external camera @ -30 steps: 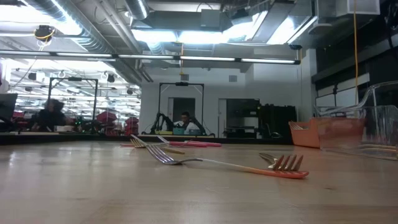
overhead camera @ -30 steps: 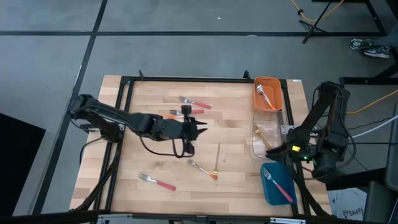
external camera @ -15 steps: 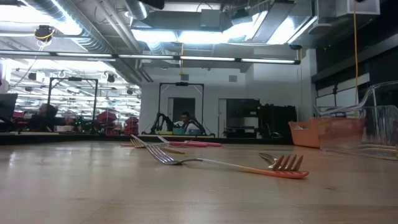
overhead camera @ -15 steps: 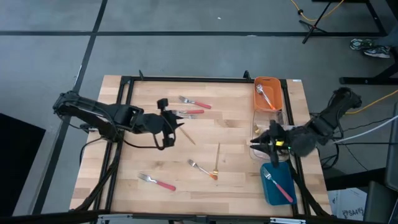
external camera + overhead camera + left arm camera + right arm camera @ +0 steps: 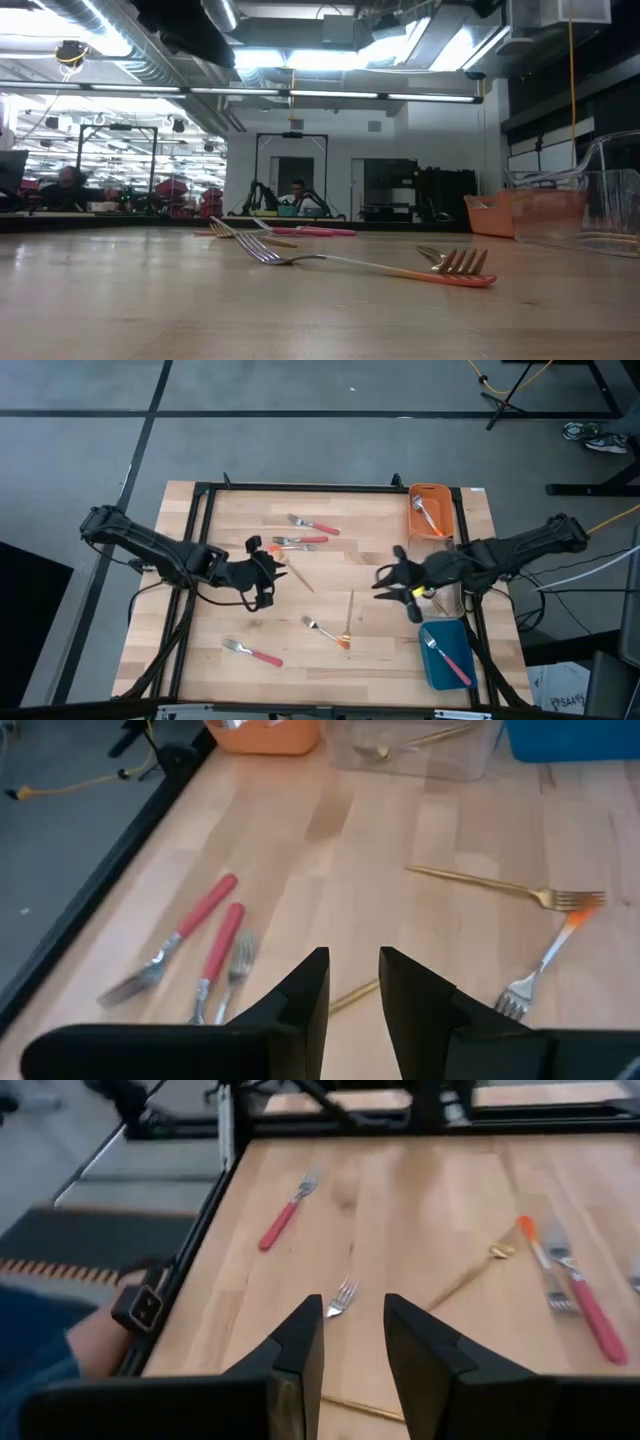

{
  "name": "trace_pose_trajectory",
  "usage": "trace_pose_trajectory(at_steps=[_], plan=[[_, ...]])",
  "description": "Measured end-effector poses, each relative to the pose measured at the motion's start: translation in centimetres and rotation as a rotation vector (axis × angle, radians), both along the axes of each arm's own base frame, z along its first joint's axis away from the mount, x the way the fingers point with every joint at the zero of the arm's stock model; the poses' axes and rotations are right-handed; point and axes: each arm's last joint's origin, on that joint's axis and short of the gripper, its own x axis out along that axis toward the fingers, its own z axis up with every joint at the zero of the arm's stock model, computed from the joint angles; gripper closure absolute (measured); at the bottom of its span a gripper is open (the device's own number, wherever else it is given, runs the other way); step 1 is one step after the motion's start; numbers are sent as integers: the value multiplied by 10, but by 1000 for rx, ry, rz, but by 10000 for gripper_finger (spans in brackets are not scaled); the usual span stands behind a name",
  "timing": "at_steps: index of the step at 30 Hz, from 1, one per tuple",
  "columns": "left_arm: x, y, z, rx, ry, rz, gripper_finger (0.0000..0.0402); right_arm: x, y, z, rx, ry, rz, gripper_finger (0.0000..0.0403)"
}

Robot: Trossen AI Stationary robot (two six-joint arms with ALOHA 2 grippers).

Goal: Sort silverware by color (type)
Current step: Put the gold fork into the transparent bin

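Observation:
The silverware lies loose on the wooden table (image 5: 230,520). Two red-handled forks (image 5: 308,533) are at the far middle. A thin gold piece (image 5: 298,576) lies beside my left gripper (image 5: 277,565), which hovers open left of centre. The same gold piece (image 5: 352,995) shows on the table beyond its fingers. A gold fork (image 5: 350,615) and an orange-handled fork (image 5: 325,630) lie near the centre. Another red-handled fork (image 5: 252,652) lies at the near left. My right gripper (image 5: 380,581) hovers open right of centre, with a fork head (image 5: 342,1295) on the table beyond it.
Three bins stand along the right edge. The orange bin (image 5: 413,510) at the far end holds a silver piece. The clear bin (image 5: 415,745) holds a gold piece. The blue bin (image 5: 432,670) at the near end holds a red-handled fork. A black frame (image 5: 300,487) borders the table.
My left gripper has drawn back toward the table's left edge and sunk a little, rolling, and the gold piece now shows uncovered beside it. My right gripper has swung from over the bins toward the table's middle, rolling as it went.

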Motion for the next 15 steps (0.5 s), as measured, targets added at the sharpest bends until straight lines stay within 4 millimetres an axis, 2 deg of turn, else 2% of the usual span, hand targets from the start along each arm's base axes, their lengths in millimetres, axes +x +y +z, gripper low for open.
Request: trace_pose_trajectory(at_steps=[8,15], plan=[[2,-2,-13,-23,-54,-5,317,44,-7,-41,-88,125,173,306],[2,-2,-12,-27,-67,-5,317,81,-8,-77,-144,112,392,306]])
